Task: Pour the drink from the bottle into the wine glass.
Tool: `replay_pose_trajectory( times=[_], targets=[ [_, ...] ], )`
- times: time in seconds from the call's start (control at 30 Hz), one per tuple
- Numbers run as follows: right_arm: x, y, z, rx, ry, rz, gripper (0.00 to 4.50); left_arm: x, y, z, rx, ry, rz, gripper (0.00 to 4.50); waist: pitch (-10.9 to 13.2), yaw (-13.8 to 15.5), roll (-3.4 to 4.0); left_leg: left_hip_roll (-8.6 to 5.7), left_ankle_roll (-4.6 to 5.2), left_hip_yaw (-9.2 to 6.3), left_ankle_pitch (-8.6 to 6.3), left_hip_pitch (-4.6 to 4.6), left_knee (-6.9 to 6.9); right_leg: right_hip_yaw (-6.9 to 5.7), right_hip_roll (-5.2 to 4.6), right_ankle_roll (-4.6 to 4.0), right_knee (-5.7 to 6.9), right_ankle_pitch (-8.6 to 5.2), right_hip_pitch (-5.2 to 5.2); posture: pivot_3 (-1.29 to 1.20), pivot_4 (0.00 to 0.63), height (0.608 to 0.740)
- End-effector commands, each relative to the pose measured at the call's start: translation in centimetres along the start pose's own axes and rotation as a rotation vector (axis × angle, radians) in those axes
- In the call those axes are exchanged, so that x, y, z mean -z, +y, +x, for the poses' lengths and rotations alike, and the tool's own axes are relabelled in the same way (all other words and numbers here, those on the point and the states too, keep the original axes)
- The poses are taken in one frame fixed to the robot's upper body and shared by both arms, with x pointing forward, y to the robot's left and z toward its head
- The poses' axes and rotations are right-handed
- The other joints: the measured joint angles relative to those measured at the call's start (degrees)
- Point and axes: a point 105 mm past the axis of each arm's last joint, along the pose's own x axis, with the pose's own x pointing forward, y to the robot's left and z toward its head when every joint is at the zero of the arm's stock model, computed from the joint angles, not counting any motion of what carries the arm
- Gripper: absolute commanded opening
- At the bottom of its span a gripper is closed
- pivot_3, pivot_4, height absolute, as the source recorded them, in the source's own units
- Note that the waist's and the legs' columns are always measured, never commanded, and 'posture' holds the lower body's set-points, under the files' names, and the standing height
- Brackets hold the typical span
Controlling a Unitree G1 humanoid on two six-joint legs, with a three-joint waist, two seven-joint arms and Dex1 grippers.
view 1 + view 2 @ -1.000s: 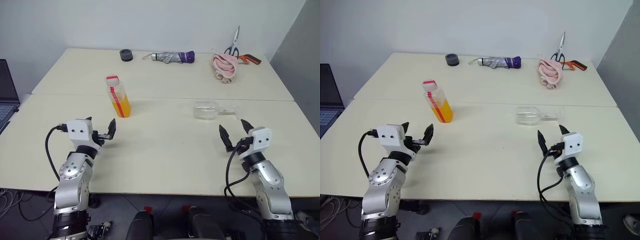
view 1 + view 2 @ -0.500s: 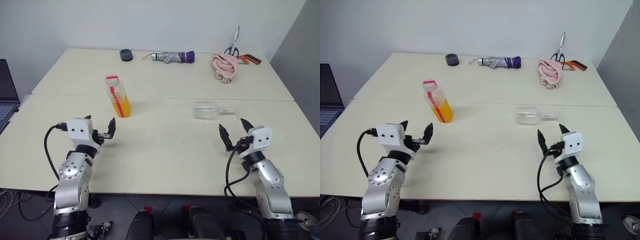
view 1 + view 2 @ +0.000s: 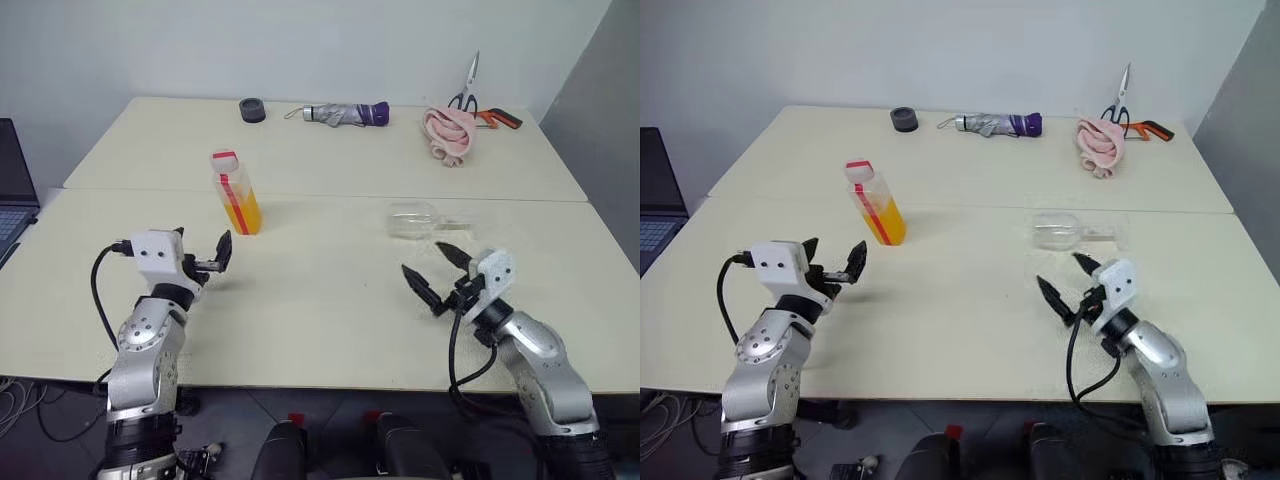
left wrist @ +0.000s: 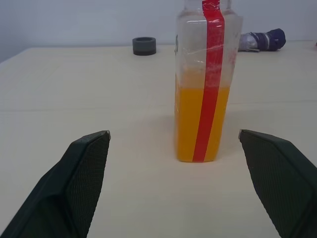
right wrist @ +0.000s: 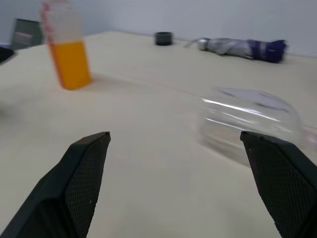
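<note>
Left eye view: the bottle (image 3: 236,193) stands upright, capped, left of centre on the table (image 3: 330,290), its lower half filled with the orange drink (image 3: 244,215). The wine glass (image 3: 417,220) lies on its side right of centre, bowl pointing left and stem right, well apart from the bottle.

The left gripper (image 3: 204,256) sits at the lower left, just below the bottle and short of it, fingers spread and holding nothing; its wrist view has the bottle standing between the two fingertips, farther off. The right gripper (image 3: 433,271) is at the lower right, below the glass and near it, aimed up and left, fingers also spread wide and empty.

Along the top edge of the table lie a dark ring (image 3: 252,110), a folded umbrella (image 3: 346,114), a pink cloth (image 3: 447,136) and scissors (image 3: 468,88). A laptop (image 3: 12,195) shows at the left edge.
</note>
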Motion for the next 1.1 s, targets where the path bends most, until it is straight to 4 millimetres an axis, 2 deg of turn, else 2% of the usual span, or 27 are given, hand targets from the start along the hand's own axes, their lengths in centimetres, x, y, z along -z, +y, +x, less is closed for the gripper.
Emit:
replay_pose_trajectory(
  times=[0.03, 0.13, 0.33, 0.7, 1.1],
  targets=[
    [-1.6, 1.9, 0.4, -0.13, -0.01, 0.019, 4.5, -1.3, 0.9, 1.0, -0.049, -0.002, 0.04, 4.46, 0.0, 0.0, 0.0, 0.0, 0.0, 0.0, 0.0, 0.0, 0.0, 0.0, 0.0, 0.0, -0.02, 0.0, 0.0, 0.0, 0.15, 0.74],
    [-1.9, 2.9, 0.7, -0.2, 0.009, 0.019, 4.5, -2.0, 0.5, 2.0, -0.032, -0.007, 0.034, 4.46, 0.0, 0.0, 0.0, -0.02, 0.0, 0.0, 0.0, -0.02, -0.01, -0.01, 0.0, 0.0, -0.05, 0.0, 0.01, 0.0, 0.15, 0.74],
    [-2.1, 3.5, 0.9, -0.237, 0.016, 0.019, 4.5, -2.3, -0.8, 3.3, 0.036, 0.0, 0.036, 4.46, 0.0, 0.01, 0.0, -0.02, 0.0, -0.02, 0.0, -0.04, -0.01, -0.02, -0.01, 0.0, -0.08, 0.0, 0.0, 0.0, 0.15, 0.74],
    [-2.7, 3.0, 1.4, -0.225, -0.007, 0.013, 4.5, -2.3, -2.0, 4.7, 0.073, -0.003, 0.014, 4.46, 0.0, 0.01, -0.01, -0.02, 0.0, -0.02, 0.0, -0.05, 0.0, -0.03, -0.01, 0.0, -0.08, 0.0, 0.0, 0.0, 0.15, 0.74],
    [-2.9, 3.6, 2.0, -0.248, -0.023, 0.028, 4.5, -3.0, -2.3, 6.3, 0.083, -0.025, 0.036, 4.46, 0.0, 0.01, -0.01, -0.02, 0.0, -0.03, 0.0, -0.06, -0.01, -0.05, -0.01, 0.0, -0.08, 0.01, 0.0, 0.0, 0.15, 0.74]
  ],
)
